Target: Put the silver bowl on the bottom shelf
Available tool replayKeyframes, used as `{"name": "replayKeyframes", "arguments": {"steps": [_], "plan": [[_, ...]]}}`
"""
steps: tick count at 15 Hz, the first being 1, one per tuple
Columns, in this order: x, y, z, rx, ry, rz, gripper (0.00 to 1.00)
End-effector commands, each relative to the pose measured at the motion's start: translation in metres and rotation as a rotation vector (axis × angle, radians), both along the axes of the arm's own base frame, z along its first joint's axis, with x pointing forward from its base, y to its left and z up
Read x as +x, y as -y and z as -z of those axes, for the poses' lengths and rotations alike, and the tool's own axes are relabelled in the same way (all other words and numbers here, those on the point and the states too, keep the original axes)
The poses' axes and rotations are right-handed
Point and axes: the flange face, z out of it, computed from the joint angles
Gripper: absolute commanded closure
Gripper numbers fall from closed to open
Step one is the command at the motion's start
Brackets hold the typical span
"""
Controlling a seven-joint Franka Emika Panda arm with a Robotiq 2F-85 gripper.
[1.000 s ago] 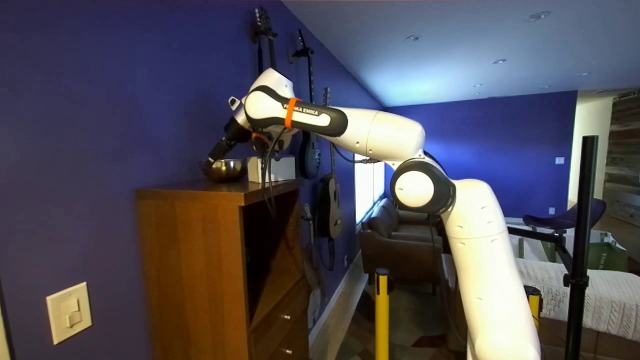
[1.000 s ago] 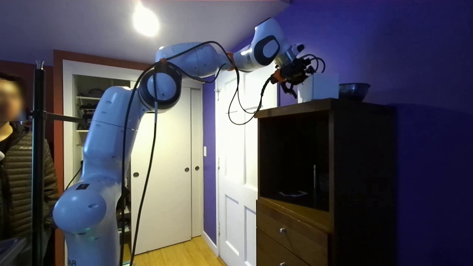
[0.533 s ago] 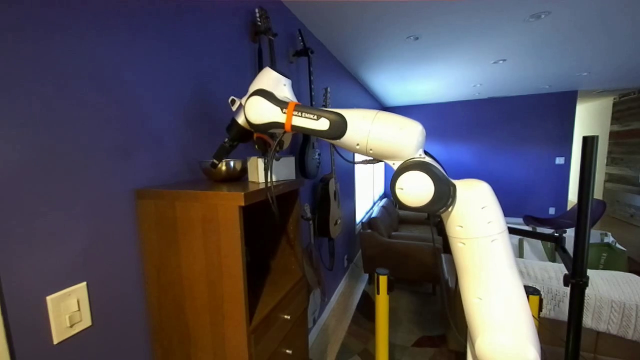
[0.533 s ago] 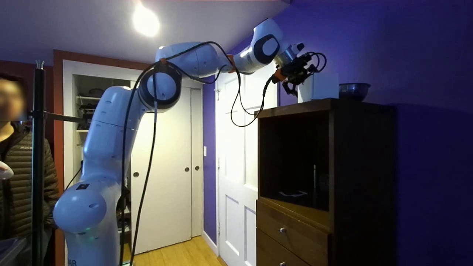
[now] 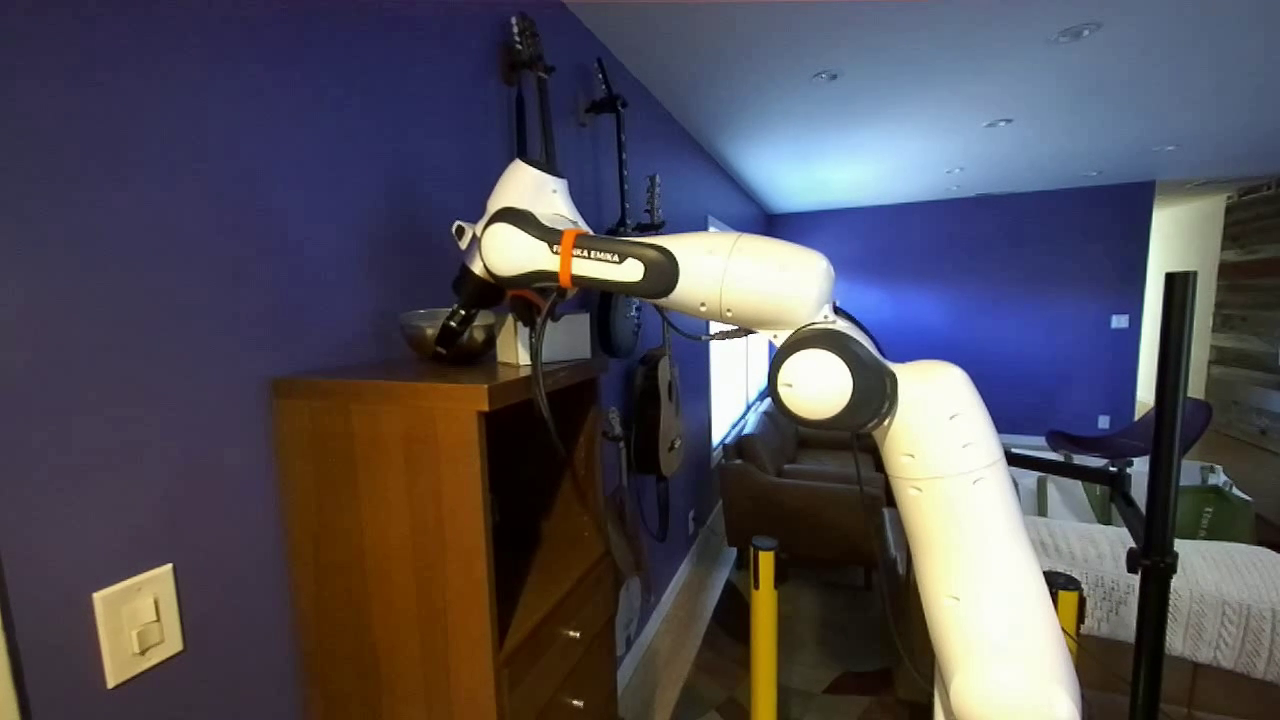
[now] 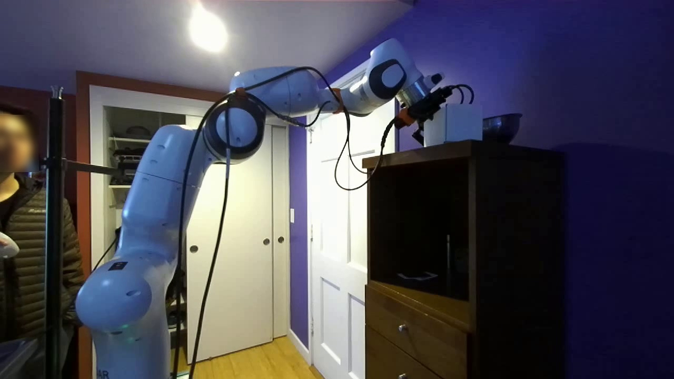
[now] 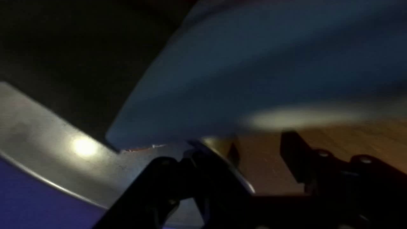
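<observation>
The silver bowl [image 5: 415, 335] stands on top of the tall brown cabinet, tilted a little. It also shows in an exterior view [image 6: 503, 128] and in the wrist view [image 7: 79, 159]. My gripper [image 7: 243, 148] is open around the bowl's near rim. In the wrist view one finger is on the bowl's inner side and the other is outside it, over the cabinet top, with a gap to the rim. In an exterior view my gripper [image 5: 447, 345] overlaps the bowl. The bottom shelf [image 6: 426, 301] is the floor board of the open compartment, dark inside.
A white box [image 6: 463, 123] stands right beside the bowl and partly hides my gripper; it also shows in an exterior view [image 5: 560, 338]. A blurred blue-grey surface [image 7: 254, 73] fills much of the wrist view. Loose papers [image 6: 417, 276] lie inside the compartment. A purple wall [image 5: 200, 200] is behind.
My gripper has moved down onto the bowl, the arm lowering with it. The bowl was level before; it has tipped and shifted slightly towards the white box.
</observation>
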Motion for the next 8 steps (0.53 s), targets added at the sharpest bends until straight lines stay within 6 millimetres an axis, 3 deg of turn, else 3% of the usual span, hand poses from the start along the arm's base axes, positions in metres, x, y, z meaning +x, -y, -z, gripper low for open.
{"name": "replayKeyframes", "arguments": {"steps": [1, 5, 8], "plan": [[0.0, 0.006, -0.002, -0.03, 0.001, 0.034, 0.74], [-0.003, 0.011, -0.009, -0.044, 0.028, 0.061, 0.99], [-0.007, 0.012, -0.022, -0.062, 0.082, 0.077, 1.0]]}}
